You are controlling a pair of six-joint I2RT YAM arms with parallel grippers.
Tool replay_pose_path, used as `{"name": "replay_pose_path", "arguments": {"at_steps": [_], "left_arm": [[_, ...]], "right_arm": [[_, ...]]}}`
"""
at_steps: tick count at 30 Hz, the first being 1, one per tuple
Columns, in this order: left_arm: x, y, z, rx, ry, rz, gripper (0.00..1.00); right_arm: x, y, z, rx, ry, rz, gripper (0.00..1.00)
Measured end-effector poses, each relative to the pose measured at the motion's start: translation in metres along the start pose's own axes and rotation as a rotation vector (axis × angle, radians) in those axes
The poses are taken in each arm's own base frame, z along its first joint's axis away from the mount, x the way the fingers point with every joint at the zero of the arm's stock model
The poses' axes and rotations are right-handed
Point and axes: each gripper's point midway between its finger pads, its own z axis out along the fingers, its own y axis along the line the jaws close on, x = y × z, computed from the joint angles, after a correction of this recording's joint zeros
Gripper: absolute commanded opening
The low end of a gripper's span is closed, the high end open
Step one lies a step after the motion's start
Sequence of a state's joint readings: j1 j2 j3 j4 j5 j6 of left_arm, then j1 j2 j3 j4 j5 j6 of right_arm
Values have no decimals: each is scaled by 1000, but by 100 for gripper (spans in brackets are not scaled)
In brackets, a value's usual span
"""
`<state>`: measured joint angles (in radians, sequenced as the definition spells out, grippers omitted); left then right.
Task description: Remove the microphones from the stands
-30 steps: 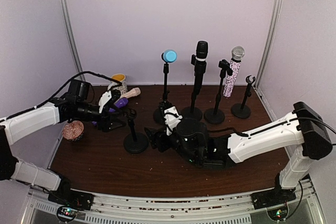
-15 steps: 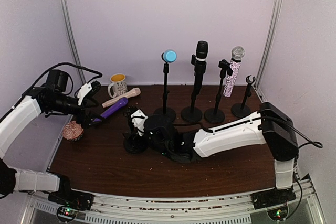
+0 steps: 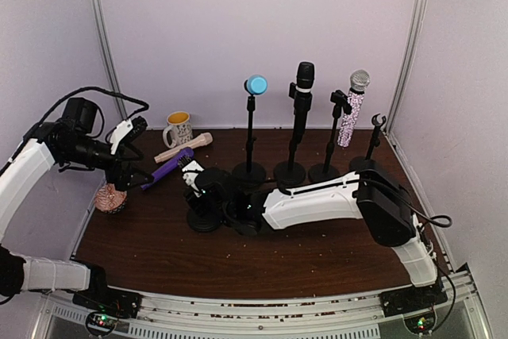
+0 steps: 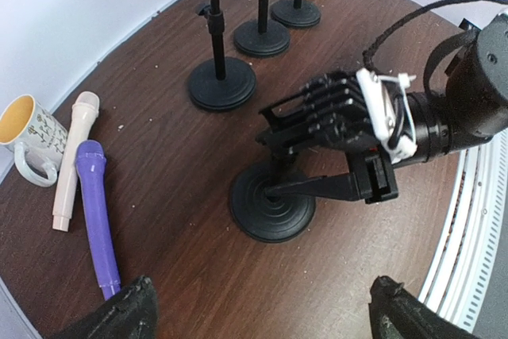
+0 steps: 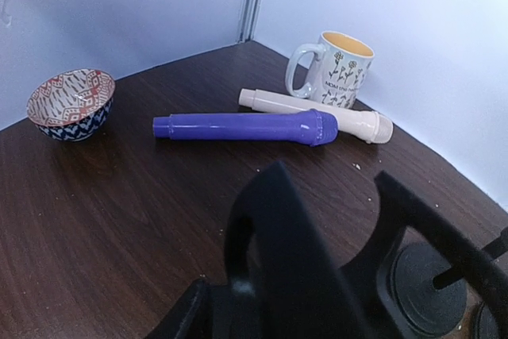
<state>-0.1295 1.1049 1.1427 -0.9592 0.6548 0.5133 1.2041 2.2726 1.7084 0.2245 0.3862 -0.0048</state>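
Note:
The purple microphone point(image 3: 167, 166) lies flat on the table beside a cream one point(image 3: 184, 147), well apart from the short black stand point(image 3: 205, 213). My left gripper point(image 3: 136, 152) hovers open and empty just left of it. In the left wrist view, the purple microphone point(image 4: 97, 220) lies at the left and the stand base point(image 4: 272, 200) is in the middle. My right gripper point(image 3: 193, 182) reaches across and sits around that stand's post. In the left wrist view, one of the right gripper's fingers point(image 4: 333, 188) lies against the post. The stand's clip point(image 5: 302, 260) fills the right wrist view and hides how the jaws stand.
A mug point(image 3: 179, 127) and a patterned bowl point(image 3: 111, 198) sit at the left. Along the back stand a blue-headed microphone point(image 3: 255, 85), a black one point(image 3: 305, 77), a glittery one point(image 3: 353, 113) and an empty stand point(image 3: 371, 148). The right forearm point(image 3: 317, 200) stretches across mid-table.
The left gripper let go of the purple microphone on the table and drew back to the left, jaws wide. The right arm swung left to the short stand and its jaws narrowed.

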Motion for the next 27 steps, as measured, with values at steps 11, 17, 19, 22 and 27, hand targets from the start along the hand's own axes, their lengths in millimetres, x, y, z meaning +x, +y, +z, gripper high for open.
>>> {"name": "replay_pose_path", "arguments": {"at_steps": [11,17,19,22,27], "left_arm": [[-11,-2,-6,11,-29,6,91],[-20,1,-10,6,-46,15,91],[-20,0,-10,8,-47,14,91],[-20,0,-9,11,-46,10,91],[-20,0,-8,16,-48,6,90]], "right_arm": [[16,-40,-43,84,19,-25,0],[38,-143,-100,255,87,-17,0],[39,-181,-125,323,80,15,0],[40,-234,-163,433,57,74,0],[52,-292,-214,570,46,143,0]]}}
